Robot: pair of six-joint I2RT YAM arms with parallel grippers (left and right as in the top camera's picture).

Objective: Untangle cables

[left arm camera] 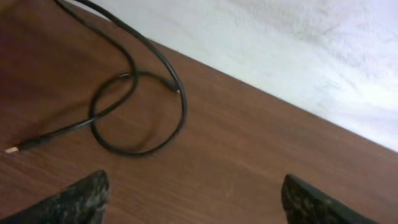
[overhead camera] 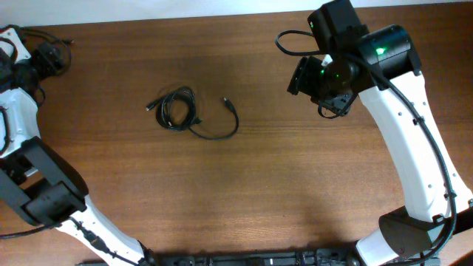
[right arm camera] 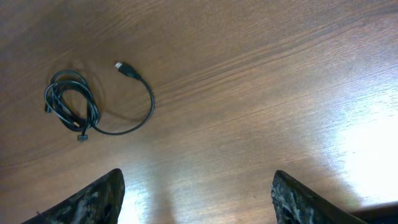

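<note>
The cables point(overhead camera: 177, 111) lie left of the table's middle as a small coiled black bundle, with one loose loop curving right to a plug end point(overhead camera: 228, 102). The right wrist view shows the bundle point(right arm camera: 71, 106) and the plug point(right arm camera: 124, 67) at upper left. My right gripper point(overhead camera: 301, 77) is open and empty, well right of the bundle; its fingers point(right arm camera: 196, 193) are spread above bare wood. My left gripper point(overhead camera: 50, 60) is open and empty at the far left corner. In its view, its fingers point(left arm camera: 193, 199) sit below a thin black looped cord point(left arm camera: 134, 106) with a pale tip.
The brown wooden table point(overhead camera: 244, 192) ends at its far edge against a white wall point(left arm camera: 298, 50). The white right arm point(overhead camera: 414, 148) crosses the right side. The left arm point(overhead camera: 29, 170) runs along the left edge. Thicker black wires hang on both arms.
</note>
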